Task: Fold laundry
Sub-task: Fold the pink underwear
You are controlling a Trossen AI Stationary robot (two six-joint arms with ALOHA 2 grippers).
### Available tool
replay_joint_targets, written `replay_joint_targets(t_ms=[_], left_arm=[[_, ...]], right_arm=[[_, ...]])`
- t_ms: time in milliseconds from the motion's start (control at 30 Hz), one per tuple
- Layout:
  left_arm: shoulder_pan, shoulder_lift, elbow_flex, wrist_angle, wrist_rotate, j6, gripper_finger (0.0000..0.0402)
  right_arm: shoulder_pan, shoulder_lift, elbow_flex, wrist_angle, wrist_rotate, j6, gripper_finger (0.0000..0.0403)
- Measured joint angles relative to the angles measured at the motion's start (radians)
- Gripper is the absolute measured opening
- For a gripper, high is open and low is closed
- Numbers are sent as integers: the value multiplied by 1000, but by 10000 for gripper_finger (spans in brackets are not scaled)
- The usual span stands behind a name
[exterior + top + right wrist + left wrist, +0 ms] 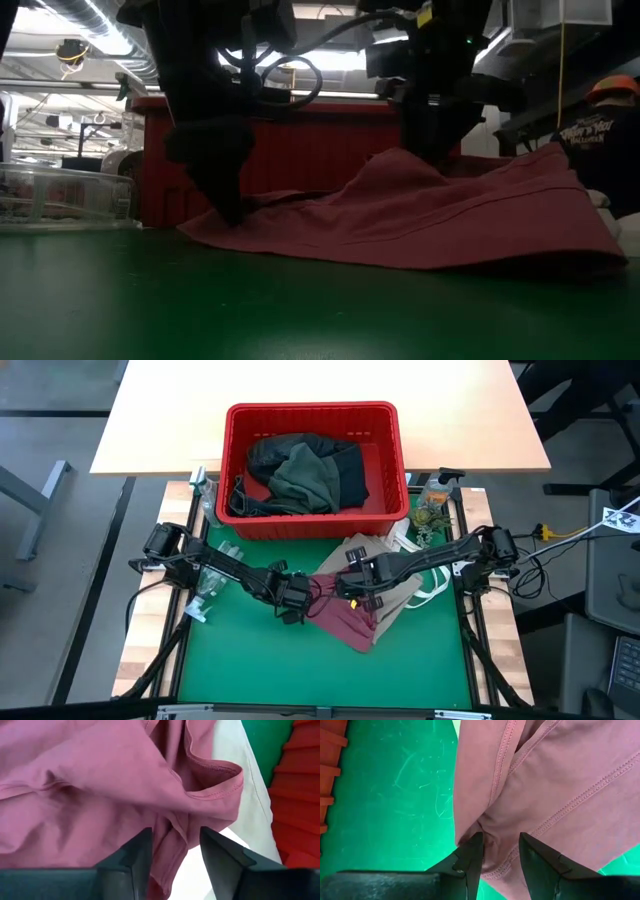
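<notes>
A: Maroon piece (345,622) where?
B: Centre of the high view, crumpled on the green mat (260,670), lying partly over a tan top (395,592) toward the right. Just below the red basket (315,420) in frame.

A: Left gripper (297,600)?
B: Down at the maroon cloth's left edge, centre-left of the high view. Fingers (470,862) parted a little with a fold of maroon fabric between them, but not gripping the maroon piece.

A: Right gripper (352,582)?
B: Centre of frame, on the cloth's upper part. Maroon fold sitting between the fingers (137,855); pinched or let go, cannot tell. Cloth peaks up under it in the low view.

A: Rest of the laundry?
B: In the basket, upper centre: olive-green shirt (305,478) on black garments (352,472).

A: Other stuff?
B: Clear bottle (433,495) right of the basket.
</notes>
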Motion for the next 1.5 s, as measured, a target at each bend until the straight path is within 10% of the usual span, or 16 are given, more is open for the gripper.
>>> replay_joint_targets(t_ms=[467, 1500], left_arm=[[0, 0, 0, 1, 0, 0, 122], [1, 0, 0, 0, -72, -26, 146]], right_arm=[[0, 17, 0, -7, 23, -38, 10], [0, 14, 0, -167, 233, 195, 49]])
